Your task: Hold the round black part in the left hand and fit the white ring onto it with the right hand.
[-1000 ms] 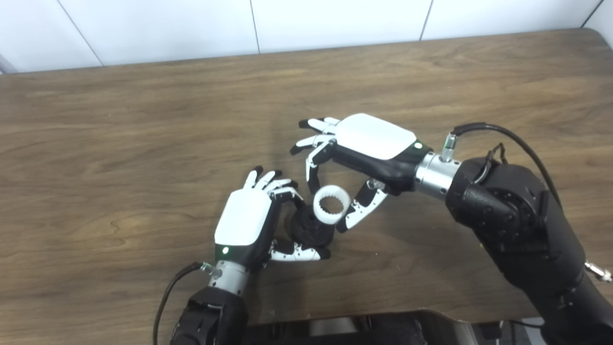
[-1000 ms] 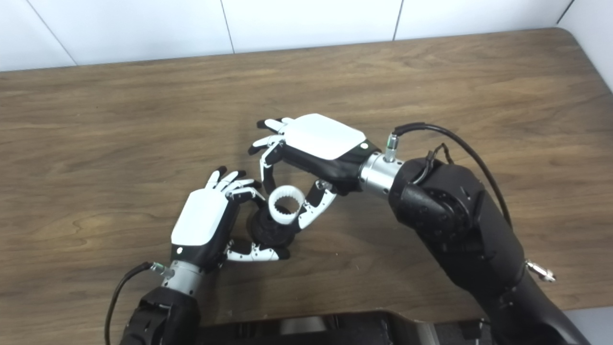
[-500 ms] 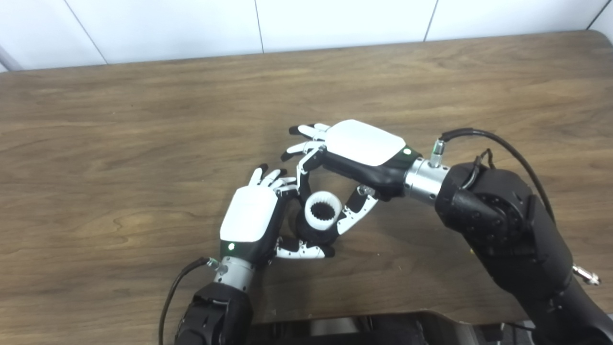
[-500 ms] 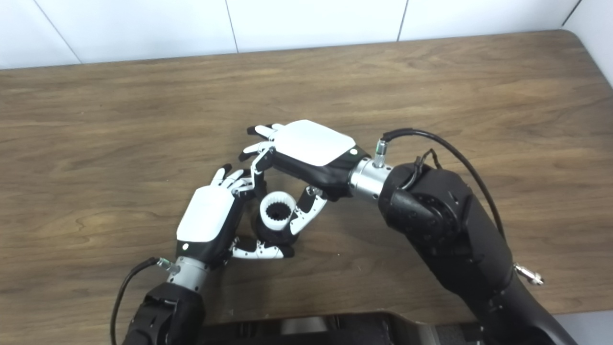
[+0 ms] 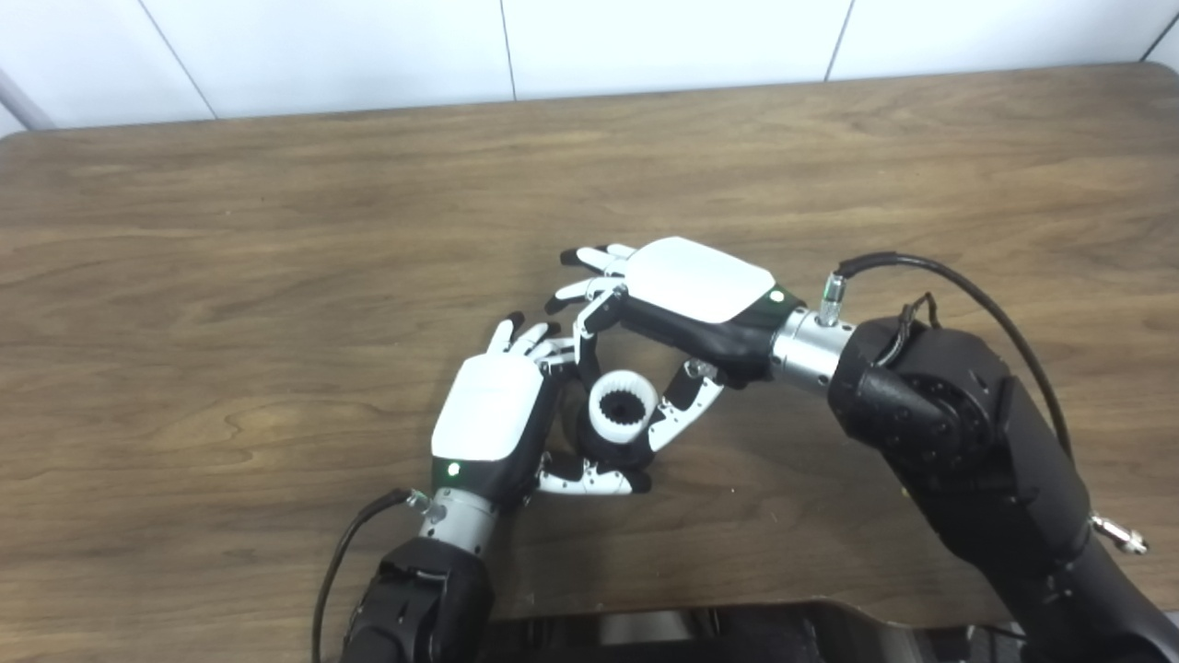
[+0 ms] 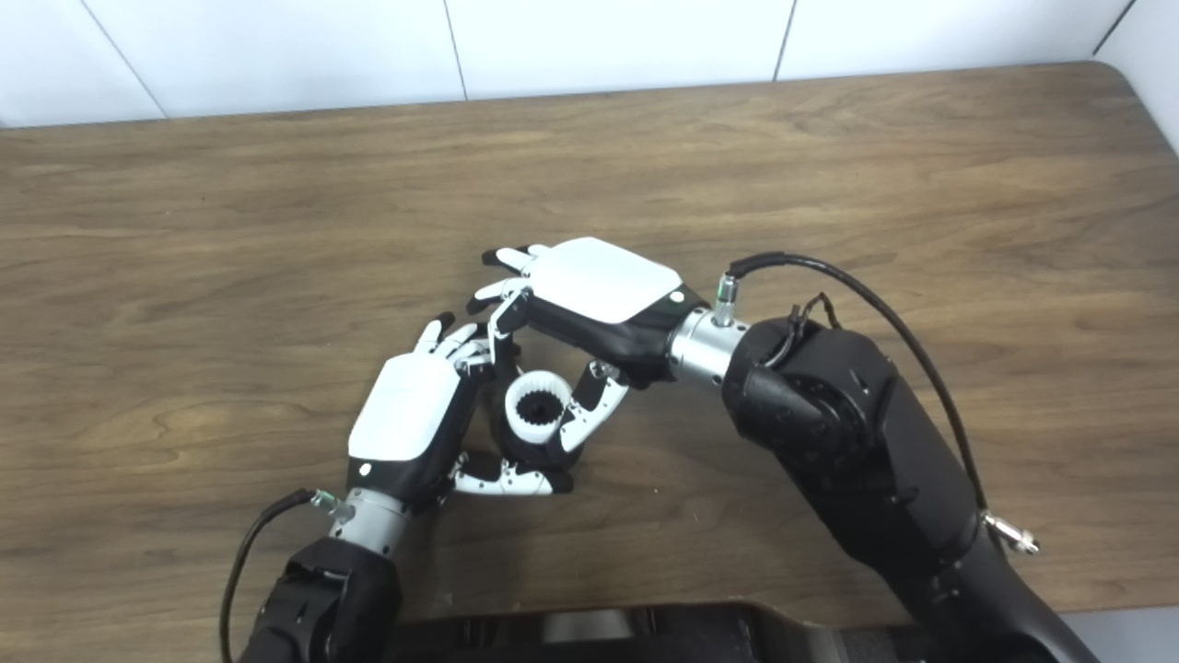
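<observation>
The left hand (image 5: 488, 419) comes up from the bottom edge with its white back facing the camera, its fingers curled round the round black part (image 5: 615, 453), thumb lying along the near side under it. The part sits just above the worktop (image 5: 230, 276), near the middle of its front half. One white ring (image 5: 624, 407), toothed on its inner wall, sits on top of the black part, whose dark toothed centre shows through the ring's hole. The right hand (image 5: 686, 308) reaches in from the right, pinching the ring between a downturned finger on the far-left side and the thumb on the right, its other fingers spread above and clear of it. The right eye view shows more of the left thumb (image 6: 502, 481) under the part; the left eye view shows the ring's teeth slightly plainer. One black part, one ring, two hands
</observation>
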